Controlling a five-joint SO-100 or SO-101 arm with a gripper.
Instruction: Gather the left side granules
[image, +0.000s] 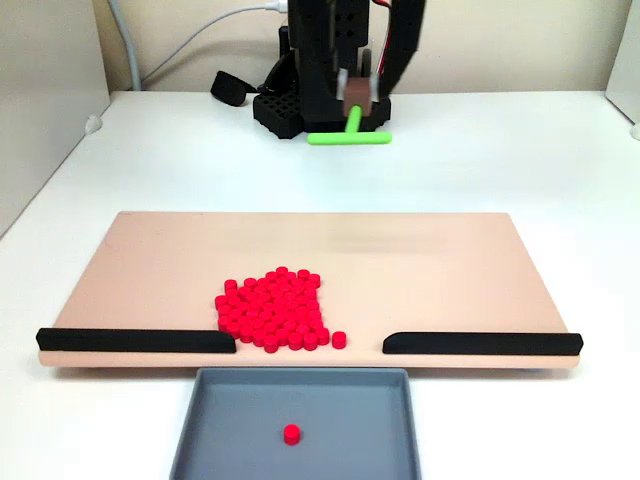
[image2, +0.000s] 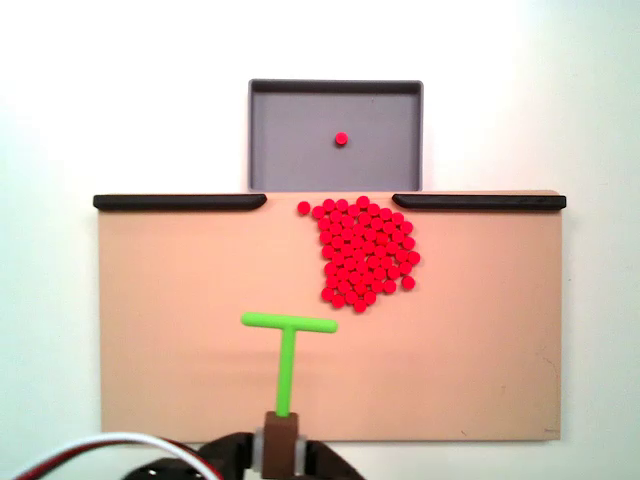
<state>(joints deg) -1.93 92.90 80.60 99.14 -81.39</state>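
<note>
The granules (image: 272, 310) are small red pellets packed in one patch on the tan board (image: 150, 260), close to the gap between its two black rails. From above, the granules (image2: 365, 250) lie right of the board's (image2: 180, 280) middle. One stray pellet (image: 291, 433) rests in the grey tray (image: 230, 430). My gripper (image: 357, 95) is shut on the brown handle block of the green T-shaped tool (image: 350, 135). In the top-down fixed view the gripper (image2: 282, 440) holds the tool (image2: 288, 350) with its crossbar left of and short of the pile, not touching it.
Black rails (image: 135, 340) (image: 480, 343) line the board's front edge, with a gap that opens onto the tray (image2: 290, 150). The arm's black base (image: 285, 110) and a grey cable (image: 190, 45) stand behind the board. White table surrounds everything.
</note>
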